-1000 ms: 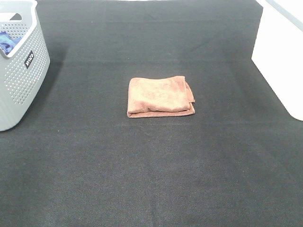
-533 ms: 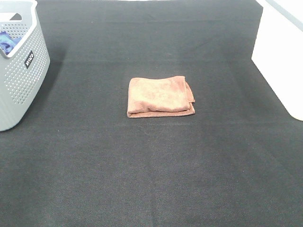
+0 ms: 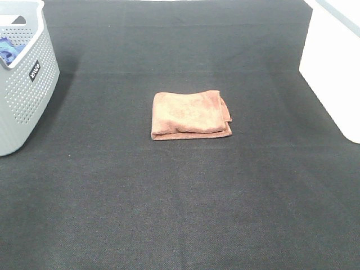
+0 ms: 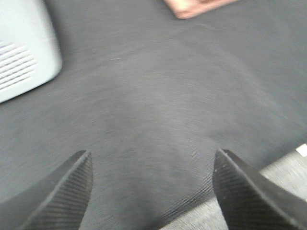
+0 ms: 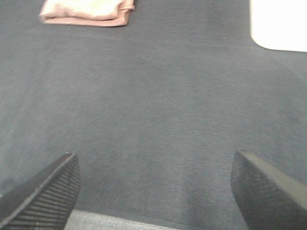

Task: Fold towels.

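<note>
Step in hand, by judgement: folding complete or nearly so, arms drawn clear of the work. Neither arm visible in the high view.

Left gripper (image 4: pixel 151 191): spread wide, nothing between the fingers (image 4: pixel 62 191), hanging over bare mat near its front edge. Right gripper (image 5: pixel 156 191): likewise spread wide and empty, fingers (image 5: pixel 45 194) over bare mat.

Towel (image 3: pixel 190 115): centre of the high view, slightly above the middle, flat on the black mat (image 3: pixel 180 214). Well apart from both grippers; seen only as a corner at the upper edge of the left wrist view (image 4: pixel 199 5) and at the upper left of the right wrist view (image 5: pixel 88 12).

Condition of towel: reddish-brown, soft napped surface, folded into a compact rectangle of several layers. Lower edge shows stacked layers, fairly even. Right side less tidy, with a layer bulging out past the others. Tag not visible.

Advice for doing the step well: if another fold or a tidy-up is intended, approach from the loose right side, pinch all layers together, and lay them over without dragging the stack across the mat. If judged finished, keep both grippers clear and leave the stack undisturbed.

Surroundings: grey perforated basket (image 3: pixel 22 84) at upper left holding something blue (image 3: pixel 8 50); white box (image 3: pixel 332 67) at upper right. Both well apart from the towel.
</note>
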Controlling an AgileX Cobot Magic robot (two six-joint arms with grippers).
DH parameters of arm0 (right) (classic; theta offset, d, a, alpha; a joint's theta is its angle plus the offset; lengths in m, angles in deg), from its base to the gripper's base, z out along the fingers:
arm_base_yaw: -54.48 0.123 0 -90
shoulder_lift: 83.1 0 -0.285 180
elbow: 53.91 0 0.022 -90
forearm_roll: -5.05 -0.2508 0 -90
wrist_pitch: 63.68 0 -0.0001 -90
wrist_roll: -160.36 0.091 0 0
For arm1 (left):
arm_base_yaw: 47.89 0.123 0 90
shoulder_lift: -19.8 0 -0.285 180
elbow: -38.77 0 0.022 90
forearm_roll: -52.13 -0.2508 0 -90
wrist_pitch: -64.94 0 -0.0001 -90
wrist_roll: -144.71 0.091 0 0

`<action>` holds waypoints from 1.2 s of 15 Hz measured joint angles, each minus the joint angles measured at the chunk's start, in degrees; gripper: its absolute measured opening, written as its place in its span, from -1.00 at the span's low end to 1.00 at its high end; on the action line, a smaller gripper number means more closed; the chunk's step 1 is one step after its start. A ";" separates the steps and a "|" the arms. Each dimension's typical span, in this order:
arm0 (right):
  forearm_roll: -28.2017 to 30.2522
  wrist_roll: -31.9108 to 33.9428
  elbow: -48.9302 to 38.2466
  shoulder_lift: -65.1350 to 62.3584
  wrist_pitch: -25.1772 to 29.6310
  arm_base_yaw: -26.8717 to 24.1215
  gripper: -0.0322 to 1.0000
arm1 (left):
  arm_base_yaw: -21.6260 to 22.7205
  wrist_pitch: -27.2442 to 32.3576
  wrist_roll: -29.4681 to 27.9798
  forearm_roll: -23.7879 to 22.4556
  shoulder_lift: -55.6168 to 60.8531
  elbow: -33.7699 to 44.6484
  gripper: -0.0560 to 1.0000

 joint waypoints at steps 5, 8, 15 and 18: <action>-0.06 0.00 0.00 -2.69 0.00 -3.90 0.63 | 12.15 -0.06 0.00 0.06 5.21 0.00 0.39; -0.06 0.00 -0.06 -6.30 0.00 -3.90 0.63 | 12.78 -0.06 0.00 0.06 9.57 0.00 0.39; -0.23 0.00 -0.06 -12.03 0.00 -3.90 0.63 | 12.78 -0.06 0.00 0.06 10.03 0.00 0.39; -0.23 0.00 -0.06 -12.03 0.00 -3.90 0.63 | 12.78 -0.06 0.00 0.06 10.03 0.00 0.39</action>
